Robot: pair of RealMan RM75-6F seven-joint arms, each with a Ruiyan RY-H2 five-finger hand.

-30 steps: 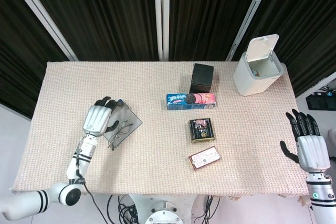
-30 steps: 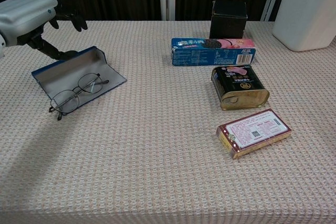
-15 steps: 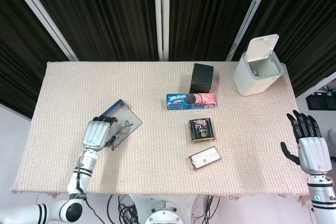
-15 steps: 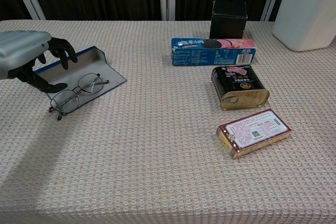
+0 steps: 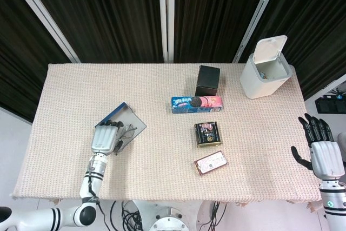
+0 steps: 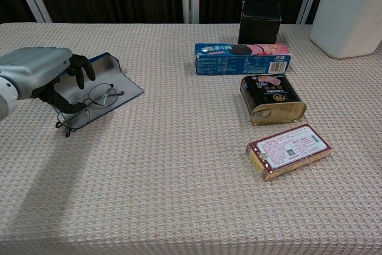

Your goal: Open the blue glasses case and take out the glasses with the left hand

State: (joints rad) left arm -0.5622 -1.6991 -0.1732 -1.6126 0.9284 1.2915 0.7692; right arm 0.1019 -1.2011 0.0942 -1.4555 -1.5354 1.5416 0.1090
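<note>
The blue glasses case (image 5: 128, 115) (image 6: 122, 83) lies open and flat on the table's left side, grey lining up. The wire-framed glasses (image 5: 126, 132) (image 6: 97, 98) rest half on the lining and half on the cloth. My left hand (image 5: 105, 137) (image 6: 42, 75) hovers low over the glasses' left lens. Its fingers curl above the frame and the thumb sits over it, by the lens rim. No firm grip shows, and the glasses still lie flat. My right hand (image 5: 322, 154) hangs beyond the table's right edge with its fingers spread, holding nothing.
A cookie box (image 5: 196, 103) (image 6: 242, 58), a black box (image 5: 207, 80) (image 6: 260, 22), a tin (image 5: 207, 134) (image 6: 273, 98) and a red packet (image 5: 211, 162) (image 6: 288, 150) sit mid-table. A white bin (image 5: 265, 71) (image 6: 349, 19) stands at the back right.
My left hand has pulled back from over the case's far edge toward me and sunk down onto the glasses' left lens. The glasses and case have not shifted. My right hand has barely moved.
</note>
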